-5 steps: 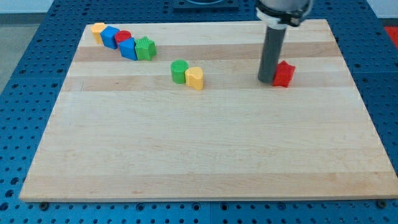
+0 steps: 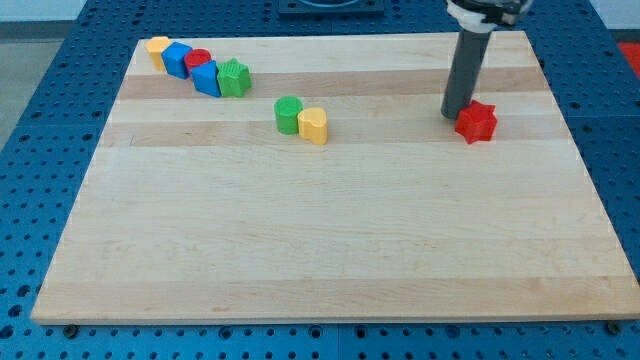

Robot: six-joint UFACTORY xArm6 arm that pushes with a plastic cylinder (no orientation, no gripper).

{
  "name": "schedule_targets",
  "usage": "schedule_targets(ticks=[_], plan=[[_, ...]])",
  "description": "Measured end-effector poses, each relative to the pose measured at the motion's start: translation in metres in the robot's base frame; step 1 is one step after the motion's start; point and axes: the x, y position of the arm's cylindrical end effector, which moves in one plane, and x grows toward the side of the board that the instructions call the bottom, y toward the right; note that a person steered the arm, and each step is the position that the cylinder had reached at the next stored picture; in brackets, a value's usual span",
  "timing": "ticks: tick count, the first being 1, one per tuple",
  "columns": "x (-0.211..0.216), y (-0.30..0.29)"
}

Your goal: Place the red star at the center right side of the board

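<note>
My tip (image 2: 456, 115) has shoved the red star (image 2: 476, 121) rightward and is at its upper-left, touching; no hand exists; star needs pushing lower.

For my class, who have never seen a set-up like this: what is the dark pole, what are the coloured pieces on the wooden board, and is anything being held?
The pictures are from a single camera looking down at a slant on a wooden board. The dark pole is the end of a robot arm. It has no gripper, so nothing is held; it only pushes. My tip rests on the board right beside the red star, at its upper left, in the board's right part.

Near the middle, a green block and a yellow block touch. At the view's top left sits a cluster: a yellow block, two blue blocks, a red block and a green block.
</note>
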Motion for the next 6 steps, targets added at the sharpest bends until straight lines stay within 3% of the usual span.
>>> schedule_targets(ticks=[3,5,6], plan=[[0.013,-0.007],[-0.088,-0.055],[-0.088,-0.117]])
